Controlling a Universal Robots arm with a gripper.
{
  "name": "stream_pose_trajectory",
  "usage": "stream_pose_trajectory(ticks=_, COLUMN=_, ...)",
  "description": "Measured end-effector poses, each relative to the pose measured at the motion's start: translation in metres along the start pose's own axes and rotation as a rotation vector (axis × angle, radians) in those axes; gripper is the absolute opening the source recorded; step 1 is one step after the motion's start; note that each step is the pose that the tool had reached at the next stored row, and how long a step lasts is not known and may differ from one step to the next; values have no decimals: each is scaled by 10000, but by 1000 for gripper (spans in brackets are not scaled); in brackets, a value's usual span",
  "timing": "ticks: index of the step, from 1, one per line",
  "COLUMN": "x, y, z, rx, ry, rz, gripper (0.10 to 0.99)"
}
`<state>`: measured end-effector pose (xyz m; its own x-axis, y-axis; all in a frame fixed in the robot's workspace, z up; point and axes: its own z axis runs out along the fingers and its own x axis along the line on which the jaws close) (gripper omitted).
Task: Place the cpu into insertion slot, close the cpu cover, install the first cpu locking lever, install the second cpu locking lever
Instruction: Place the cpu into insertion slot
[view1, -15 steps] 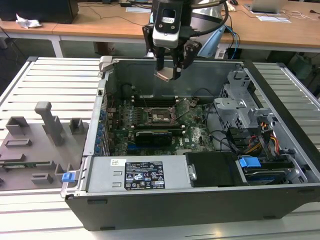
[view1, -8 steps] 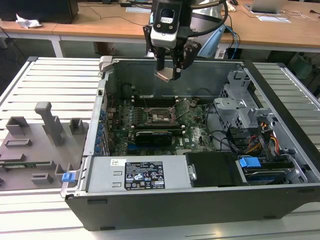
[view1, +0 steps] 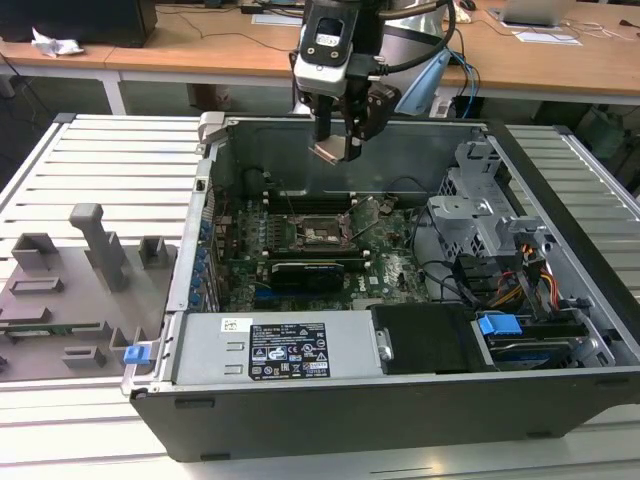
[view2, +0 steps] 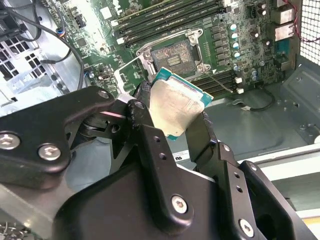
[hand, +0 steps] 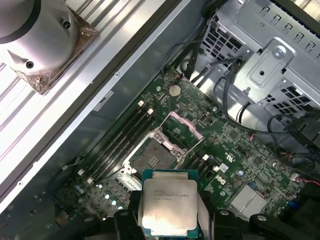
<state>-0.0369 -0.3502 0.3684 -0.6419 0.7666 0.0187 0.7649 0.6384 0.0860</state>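
Observation:
My gripper (view1: 336, 150) hangs above the open computer case, shut on the cpu (view1: 328, 151), a flat square chip with a silver-grey top. In the second wrist view the cpu (view2: 172, 107) (hand: 169, 202) sits tilted between the black fingers (view2: 142, 115) (hand: 131, 215). Below it on the green board lies the insertion slot (view1: 320, 232) (view2: 172, 57) (hand: 150, 160), a dark pin grid inside a metal rim with nothing in it. The cpu cover (hand: 182, 131) is flipped open beside the slot. A thin wire lever (view2: 220, 82) sticks out next to the slot.
A grey power supply (view1: 290, 350) spans the case front. A black card (view1: 310, 272) lies just in front of the slot and memory slots (hand: 120, 140) run beside it. The metal drive cage (view1: 480, 215) and cables (view1: 530, 275) fill the exterior view's right. A grey fixture tray (view1: 70, 290) lies outside, left.

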Motion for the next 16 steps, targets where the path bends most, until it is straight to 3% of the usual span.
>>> stream_pose_trajectory(ticks=16, x=0, y=0, z=7, rx=-17, ry=-78, rz=901, gripper=529)
